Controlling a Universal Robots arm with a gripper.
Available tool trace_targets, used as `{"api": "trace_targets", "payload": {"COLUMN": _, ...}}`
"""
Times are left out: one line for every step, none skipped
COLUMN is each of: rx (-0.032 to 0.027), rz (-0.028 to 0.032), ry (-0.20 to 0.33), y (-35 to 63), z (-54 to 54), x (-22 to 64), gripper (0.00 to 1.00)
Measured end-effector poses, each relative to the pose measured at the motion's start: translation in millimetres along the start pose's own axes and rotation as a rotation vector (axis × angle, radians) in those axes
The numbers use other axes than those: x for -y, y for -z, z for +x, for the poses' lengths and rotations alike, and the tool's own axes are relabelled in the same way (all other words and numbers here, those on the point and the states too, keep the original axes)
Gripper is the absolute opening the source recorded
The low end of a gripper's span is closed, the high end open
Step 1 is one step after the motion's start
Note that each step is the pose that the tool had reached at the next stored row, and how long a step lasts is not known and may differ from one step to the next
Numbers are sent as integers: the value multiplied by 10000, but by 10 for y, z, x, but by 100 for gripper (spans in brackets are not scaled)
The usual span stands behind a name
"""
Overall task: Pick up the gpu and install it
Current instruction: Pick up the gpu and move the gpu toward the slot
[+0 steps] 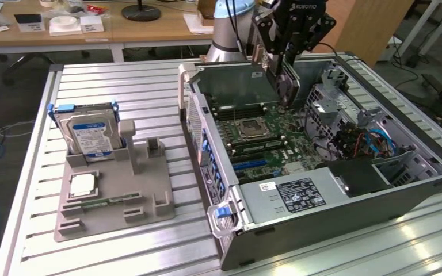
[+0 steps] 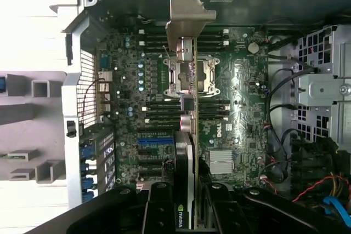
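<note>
My gripper (image 1: pixel 281 60) hangs over the open computer case (image 1: pixel 205 138) and is shut on the gpu (image 1: pixel 284 83), which hangs below the fingers above the motherboard (image 1: pixel 271 135). In the wrist view the gpu (image 2: pixel 189 113) is seen edge-on between the black fingers (image 2: pixel 159 209), and my gripper (image 2: pixel 189 204) grips it near the NVIDIA mark. Its silver end bracket (image 2: pixel 185 15) points toward the case's far wall. The card crosses over the CPU socket (image 2: pixel 189 75), clear of the board. The blue slot (image 2: pixel 156 141) lies beside it.
On the exterior view's left, a grey holder (image 1: pixel 113 215) carries a hard drive (image 1: pixel 90 135), a processor (image 1: pixel 83 183) and a RAM stick (image 1: pixel 102 202). Inside the case are the power supply (image 1: pixel 298 192), a drive cage (image 1: pixel 324 109) and cables (image 1: pixel 363 144). A cluttered desk (image 1: pixel 90 31) stands behind.
</note>
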State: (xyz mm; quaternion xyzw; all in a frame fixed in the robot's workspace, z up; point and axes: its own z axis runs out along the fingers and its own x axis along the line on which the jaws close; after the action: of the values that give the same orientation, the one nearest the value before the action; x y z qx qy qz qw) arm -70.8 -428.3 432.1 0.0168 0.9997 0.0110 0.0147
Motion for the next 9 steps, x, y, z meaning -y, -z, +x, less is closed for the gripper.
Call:
{"api": "trace_targets", "payload": {"rx": 1, "rz": 1, "ry": 0, "y": -1, "z": -25, "x": -2, "gripper": 27}}
{"api": "trace_targets", "payload": {"rx": 0, "rz": 1, "ry": 0, "y": -2, "z": -55, "x": -3, "gripper": 27}}
{"api": "trace_targets", "payload": {"rx": 1, "rz": 0, "ry": 1, "y": -4, "z": -90, "x": -5, "gripper": 27}}
{"api": "trace_targets", "payload": {"rx": 0, "rz": 0, "ry": 1, "y": -5, "z": -127, "x": -7, "gripper": 27}}
{"api": "trace_targets", "payload": {"rx": 0, "rz": 0, "ry": 0, "y": -7, "z": -163, "x": -9, "gripper": 27}}
{"api": "trace_targets", "payload": {"rx": 1, "rz": 0, "ry": 0, "y": -9, "z": -205, "x": -12, "gripper": 27}}
{"api": "trace_targets", "payload": {"rx": 1, "rz": 0, "ry": 0, "y": -10, "z": -244, "x": -14, "gripper": 27}}
{"api": "trace_targets", "payload": {"rx": 1, "rz": -1, "ry": 1, "y": -12, "z": -281, "x": -17, "gripper": 27}}
{"api": "trace_targets", "payload": {"rx": 0, "rz": -1, "ry": 0, "y": -14, "z": -317, "x": -19, "gripper": 27}}
